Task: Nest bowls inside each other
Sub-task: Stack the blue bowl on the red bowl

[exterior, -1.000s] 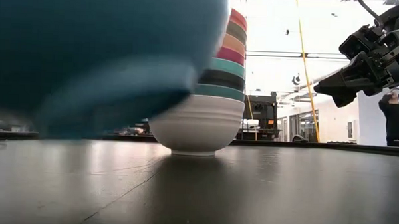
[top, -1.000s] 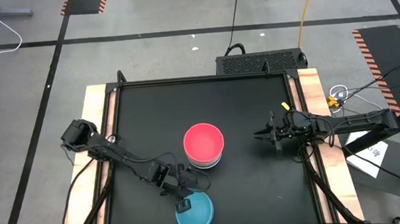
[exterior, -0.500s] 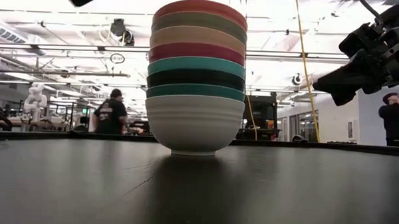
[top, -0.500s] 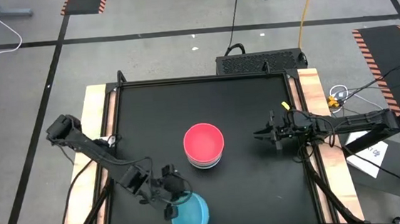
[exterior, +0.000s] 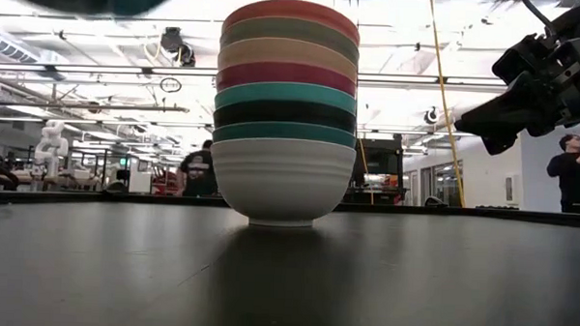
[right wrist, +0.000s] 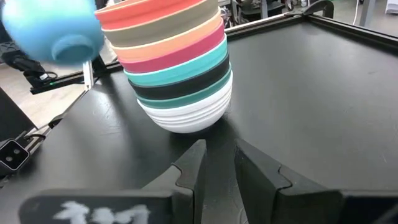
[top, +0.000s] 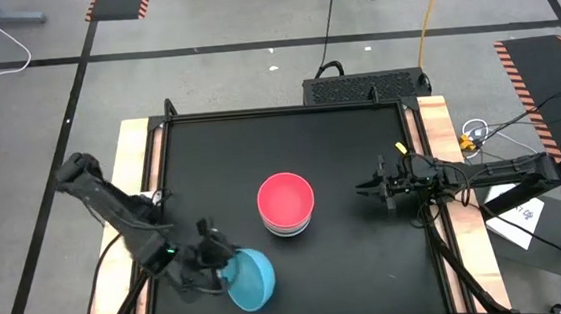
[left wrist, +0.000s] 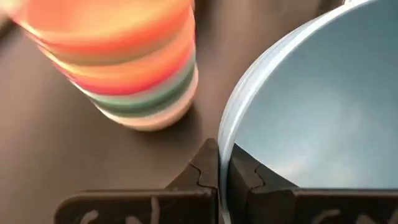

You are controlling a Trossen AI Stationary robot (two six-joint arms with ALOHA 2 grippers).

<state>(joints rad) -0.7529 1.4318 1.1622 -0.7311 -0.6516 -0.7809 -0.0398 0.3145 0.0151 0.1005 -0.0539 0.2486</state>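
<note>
Handwritten white markings on the gripper fingers in both wrist views

Left arm runs from frame's left edge down to lower left, left gripper [top: 221, 269] clamped on rim of light blue bowl [top: 253, 278], lifted and tilted. Right arm reaches in from right, right gripper [top: 366, 185] hovering mid-right, fingers slightly apart, empty.
</note>
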